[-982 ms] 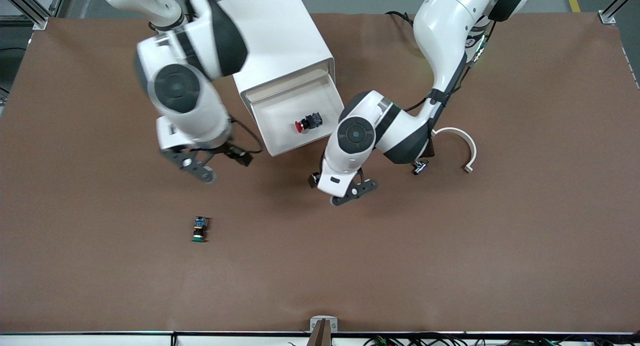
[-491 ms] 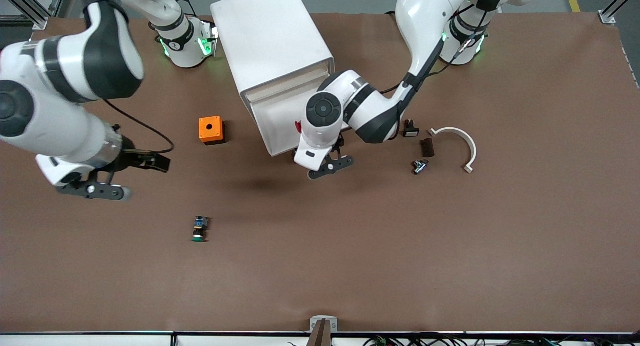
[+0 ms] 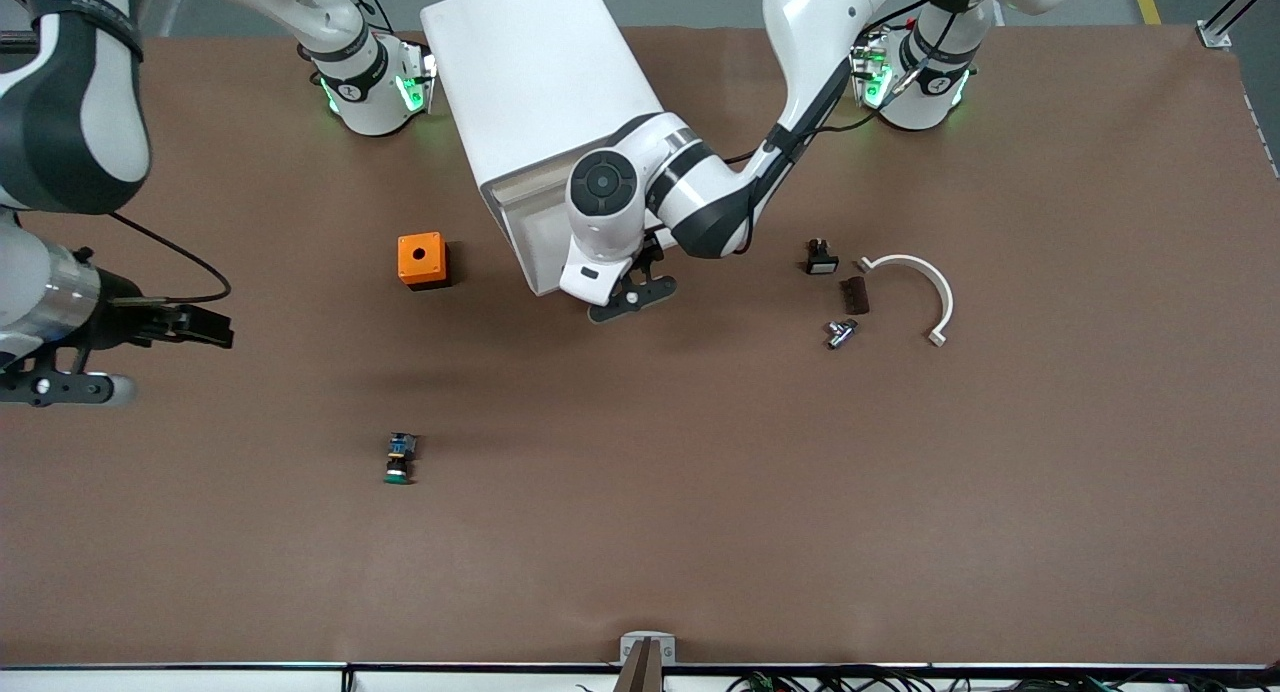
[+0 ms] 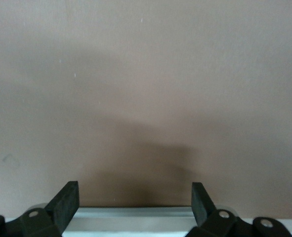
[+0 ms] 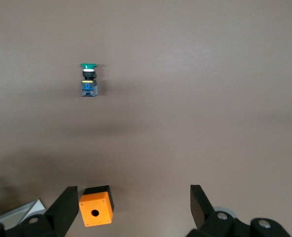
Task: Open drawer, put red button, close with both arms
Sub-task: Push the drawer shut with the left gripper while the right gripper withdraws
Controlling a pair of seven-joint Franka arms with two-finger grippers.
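The white cabinet (image 3: 545, 82) stands between the two arm bases. Its bottom drawer (image 3: 525, 240) is pulled out toward the front camera. My left arm's wrist hangs over the drawer and hides most of its inside, so the red button is hidden. My left gripper (image 3: 632, 298) is open at the drawer's front edge. In the left wrist view the white drawer rim (image 4: 136, 217) lies between the open fingers of the left gripper (image 4: 136, 190). My right gripper (image 3: 65, 387) hangs open and empty over the right arm's end of the table. The right gripper (image 5: 133, 195) holds nothing.
An orange box with a hole (image 3: 421, 260) (image 5: 96, 208) sits beside the cabinet. A green-capped button (image 3: 400, 459) (image 5: 89, 79) lies nearer the front camera. Toward the left arm's end lie a black switch (image 3: 820, 257), a dark block (image 3: 853, 294), a metal piece (image 3: 840, 332) and a white curved strip (image 3: 920, 287).
The right arm has swung away from the drawer toward its end of the table. The left arm has moved over the drawer, covering the red button. The drawer front sits slightly farther in.
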